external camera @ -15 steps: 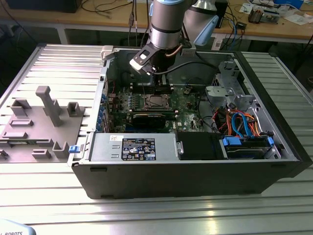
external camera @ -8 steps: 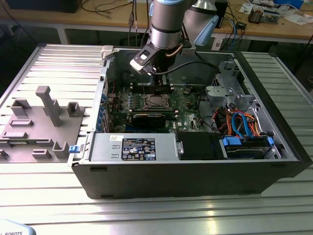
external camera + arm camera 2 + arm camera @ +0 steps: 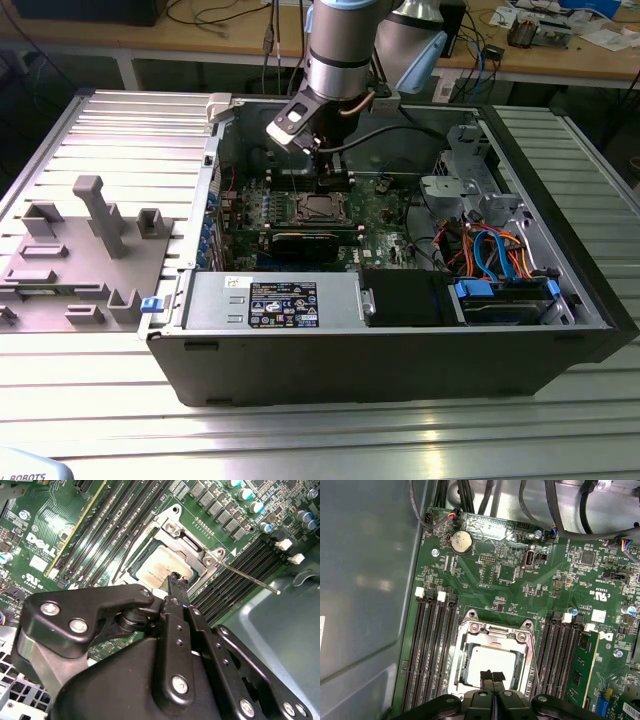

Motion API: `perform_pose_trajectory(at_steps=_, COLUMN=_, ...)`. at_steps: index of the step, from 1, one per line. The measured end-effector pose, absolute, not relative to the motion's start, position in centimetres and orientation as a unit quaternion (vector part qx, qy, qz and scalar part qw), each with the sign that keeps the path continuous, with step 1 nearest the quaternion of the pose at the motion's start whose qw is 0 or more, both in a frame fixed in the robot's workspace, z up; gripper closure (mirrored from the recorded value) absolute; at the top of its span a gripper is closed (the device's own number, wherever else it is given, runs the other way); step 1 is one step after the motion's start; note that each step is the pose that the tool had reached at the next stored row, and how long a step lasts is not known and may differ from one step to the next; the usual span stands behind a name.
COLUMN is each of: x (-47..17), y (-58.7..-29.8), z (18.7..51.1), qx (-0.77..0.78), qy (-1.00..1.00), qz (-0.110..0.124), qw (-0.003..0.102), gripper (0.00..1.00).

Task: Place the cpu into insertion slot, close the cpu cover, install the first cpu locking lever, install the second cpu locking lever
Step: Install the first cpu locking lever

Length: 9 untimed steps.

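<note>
Your hand (image 3: 492, 678), closed on nothing over the cpu cover (image 3: 495, 629), could gouge the cpu (image 3: 490, 661) if pushed off-centre.

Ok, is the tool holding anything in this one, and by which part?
Nothing is held. The tool is shut, its tips pressed together with nothing between them, over the near edge of the cpu, which lies framed by the cpu cover.

The cpu (image 3: 490, 660) has a dull grey metal top, the cpu cover (image 3: 495, 628) bright silver metal, the tool (image 3: 492, 676) matt black.
</note>
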State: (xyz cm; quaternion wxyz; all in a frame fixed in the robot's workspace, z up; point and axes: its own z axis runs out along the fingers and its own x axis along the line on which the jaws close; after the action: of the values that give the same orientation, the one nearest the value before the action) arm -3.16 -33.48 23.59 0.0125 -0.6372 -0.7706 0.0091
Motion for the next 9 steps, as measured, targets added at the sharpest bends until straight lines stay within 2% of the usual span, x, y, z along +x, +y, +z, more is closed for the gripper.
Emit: perform_pose_trajectory(at_steps=9, x=-3.15, y=-33.48, z=23.59, qx=-0.626, qy=-0.779, qz=0.009, qw=0.012, gripper=0.89)
